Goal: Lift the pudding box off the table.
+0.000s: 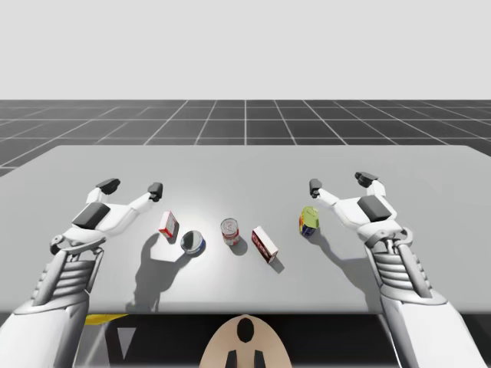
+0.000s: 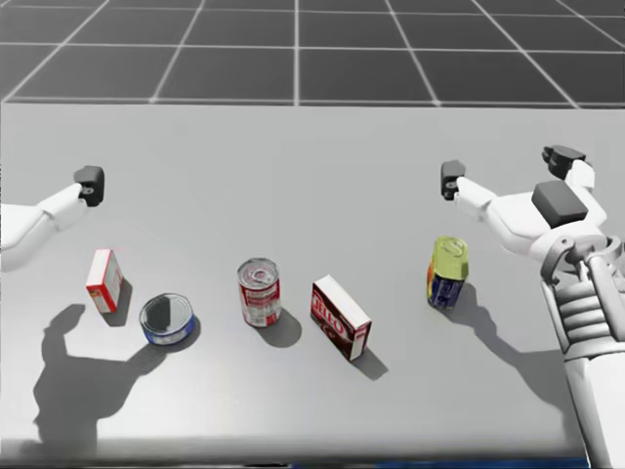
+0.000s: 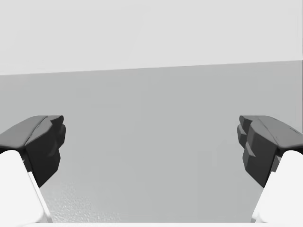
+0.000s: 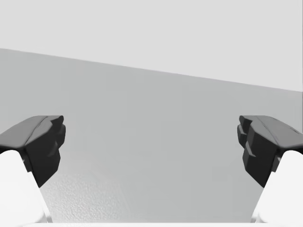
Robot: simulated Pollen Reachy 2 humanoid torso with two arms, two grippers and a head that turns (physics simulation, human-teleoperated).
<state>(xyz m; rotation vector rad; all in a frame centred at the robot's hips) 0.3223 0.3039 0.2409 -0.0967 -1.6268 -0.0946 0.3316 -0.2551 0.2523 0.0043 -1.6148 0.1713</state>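
My left gripper (image 1: 132, 188) and right gripper (image 1: 340, 182) both hang wide open and empty above the table (image 1: 245, 165). The pudding box (image 2: 340, 318), dark red, sits mid-table, skewed, just beside the red can (image 2: 260, 291) and well apart from both grippers. I might mistake the small red-and-white box (image 2: 104, 279) near my left gripper for it. If my fingers close off-square, they may twist the box or knock the can.

The pudding box (image 2: 340, 318) is a flat dark-brown carton with a red-printed broad face and white narrow sides. It stands upright on one long narrow side on the table (image 2: 293, 176), turned slantwise to the edges. It is about midway between left and right, nearer the front edge.
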